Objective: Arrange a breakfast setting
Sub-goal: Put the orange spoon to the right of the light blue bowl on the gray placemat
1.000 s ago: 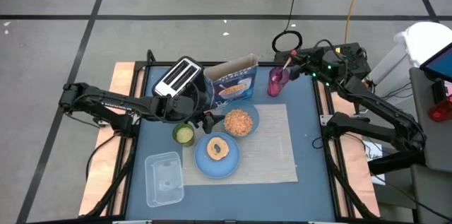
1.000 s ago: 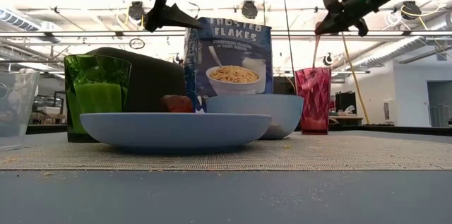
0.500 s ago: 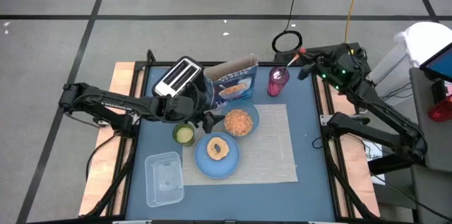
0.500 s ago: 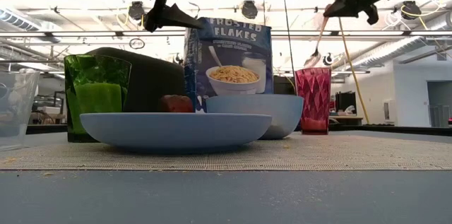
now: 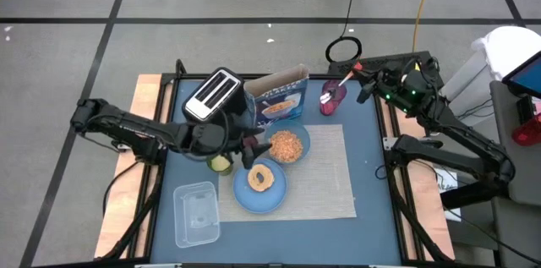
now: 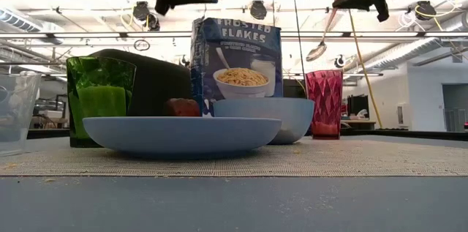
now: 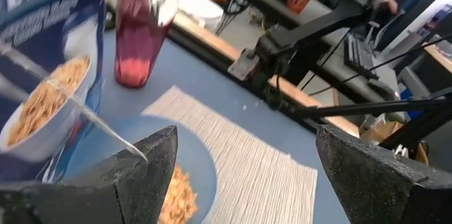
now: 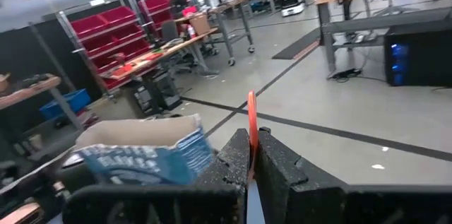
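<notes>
My right gripper [image 5: 363,79] is shut on the orange-handled metal spoon [image 6: 319,47], high above the purple cup [image 5: 330,99] at the far right of the table. My left gripper [image 5: 251,144] is open and empty, high over the blue bowl [image 5: 288,144] of cereal, beside the blue cereal box [image 5: 279,99]. The light-blue plate [image 5: 259,192] carries a tan bagel. Plate and bowl stand on the beige placemat [image 5: 325,175]. My right gripper pinches the spoon's orange handle [image 8: 250,155] between its two fingers. The handle's free end [image 8: 251,111] sticks out past the fingertips. The spoon is lifted clear and hangs slanting below the gripper, its metal bowl [image 6: 316,50] lowest, above the cup's rim.
A toaster [image 5: 214,92] stands at the far left. A green cup [image 6: 101,99] stands under my left arm. A clear plastic container [image 5: 196,213] lies at the near left. The placemat's right half [image 5: 334,192] is bare.
My right gripper has gone up and a little toward the table's right edge, drawing the spoon out of the purple cup; its bowl now hangs clear above the rim. My left gripper has risen, and its arm has shifted toward the near edge, over the green cup.
</notes>
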Robot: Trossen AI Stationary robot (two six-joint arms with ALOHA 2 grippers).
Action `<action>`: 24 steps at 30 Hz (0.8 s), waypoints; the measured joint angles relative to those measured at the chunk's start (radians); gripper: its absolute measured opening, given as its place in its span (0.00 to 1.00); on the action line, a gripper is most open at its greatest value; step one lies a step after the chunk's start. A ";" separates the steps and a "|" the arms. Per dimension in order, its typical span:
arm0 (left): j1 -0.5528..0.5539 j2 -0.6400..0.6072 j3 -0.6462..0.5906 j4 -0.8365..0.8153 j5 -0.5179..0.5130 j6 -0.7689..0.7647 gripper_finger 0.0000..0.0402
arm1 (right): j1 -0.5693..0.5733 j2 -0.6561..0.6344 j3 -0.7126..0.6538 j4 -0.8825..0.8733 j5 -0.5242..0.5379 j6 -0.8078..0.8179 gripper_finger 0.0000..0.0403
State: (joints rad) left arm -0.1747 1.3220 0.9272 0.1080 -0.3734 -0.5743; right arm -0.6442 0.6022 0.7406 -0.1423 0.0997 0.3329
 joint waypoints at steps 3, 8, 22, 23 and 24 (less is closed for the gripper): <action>-0.037 0.000 0.000 0.044 -0.051 0.036 0.85 | 0.038 0.000 0.000 -0.005 0.000 0.022 0.02; -0.092 0.000 0.000 0.124 -0.138 0.095 0.85 | 0.108 0.000 0.000 -0.004 0.000 0.049 0.02; -0.155 0.179 0.096 0.349 -0.258 0.350 0.85 | 0.293 0.001 -0.121 0.243 0.005 0.101 0.02; -0.156 0.208 0.134 0.335 -0.257 0.368 0.85 | 0.305 0.000 -0.139 0.271 0.005 0.101 0.02; -0.156 0.234 0.172 0.309 -0.257 0.393 0.85 | 0.318 0.000 -0.159 0.300 0.005 0.101 0.02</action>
State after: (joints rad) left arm -0.3302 1.5561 1.0987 0.4166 -0.6307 -0.1808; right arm -0.3265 0.6025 0.5820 0.1581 0.1051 0.4343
